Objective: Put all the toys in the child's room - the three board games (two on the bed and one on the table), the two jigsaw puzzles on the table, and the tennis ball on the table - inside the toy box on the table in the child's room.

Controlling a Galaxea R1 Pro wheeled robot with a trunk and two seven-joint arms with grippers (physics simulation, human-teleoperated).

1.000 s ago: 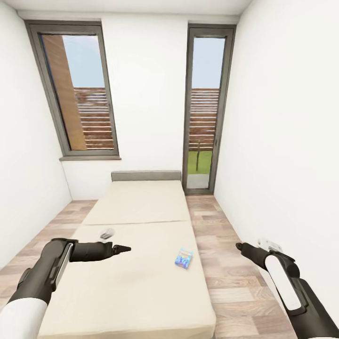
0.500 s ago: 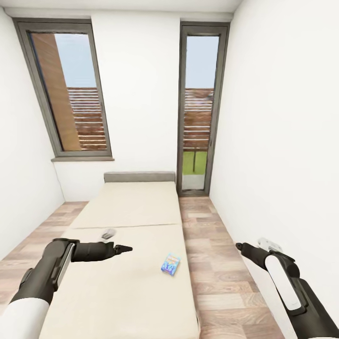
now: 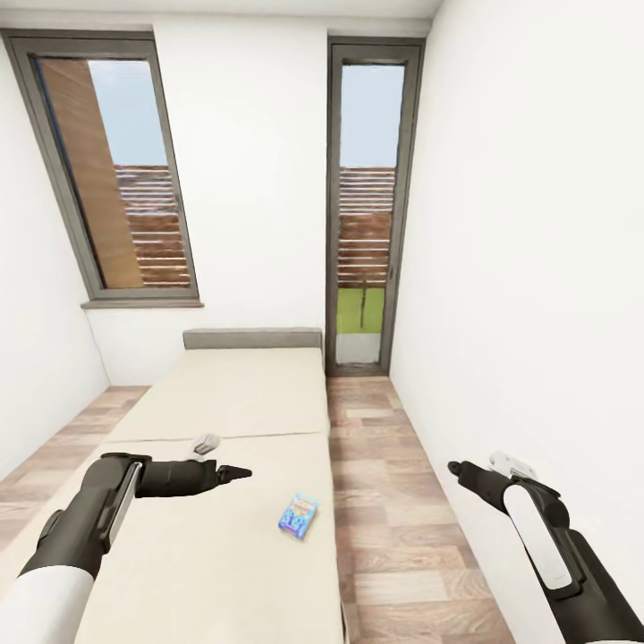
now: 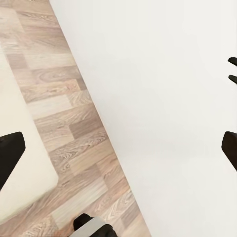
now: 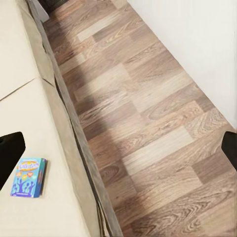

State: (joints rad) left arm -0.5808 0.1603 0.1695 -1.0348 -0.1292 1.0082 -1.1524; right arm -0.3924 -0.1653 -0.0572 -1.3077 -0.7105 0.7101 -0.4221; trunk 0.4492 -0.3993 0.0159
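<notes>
1. One small blue board game (image 3: 299, 515) lay flat on the bed (image 3: 224, 402), close to its right edge, toward the foot end.
2. My left gripper (image 3: 234, 471) hung over the mattress, well apart from the box; my right gripper (image 3: 456, 467) hung over the floor (image 3: 394, 501) beside the wall.
3. My jaws stood wide apart on both arms, holding nothing.
4. I judged this the approach step; next, I should close in and grasp the box.

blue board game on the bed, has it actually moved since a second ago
No. The blue board game sits equally near the bed's right edge; the whole view shifted, so the camera moved.
</notes>
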